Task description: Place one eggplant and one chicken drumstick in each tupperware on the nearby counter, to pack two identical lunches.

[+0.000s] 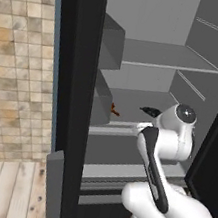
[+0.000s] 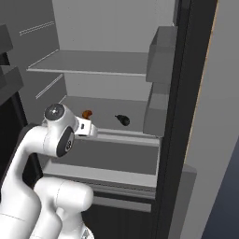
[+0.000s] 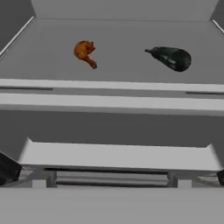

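Note:
Inside an open fridge, a dark green eggplant point(image 3: 170, 58) lies on the right of the middle shelf point(image 3: 122, 39). An orange-brown chicken drumstick point(image 3: 84, 52) lies to its left on the same shelf. The base views also catch the eggplant point(image 2: 123, 120) point(image 1: 150, 110) and the drumstick point(image 2: 87, 113) point(image 1: 114, 110). My gripper point(image 3: 112, 175) hangs in front of and below the shelf's front edge, short of both foods. It is open wide with nothing between its fingers. The tupperware and the counter are out of view.
An upper shelf point(image 1: 161, 54) spans the fridge above the food. Grey door bins point(image 1: 112, 43) point(image 2: 161, 60) hang on the black door edge point(image 1: 74, 100). A drawer front point(image 3: 118, 155) sits under the middle shelf. A tiled wall point(image 1: 17, 64) and a wooden floor point(image 1: 0, 188) lie to the left.

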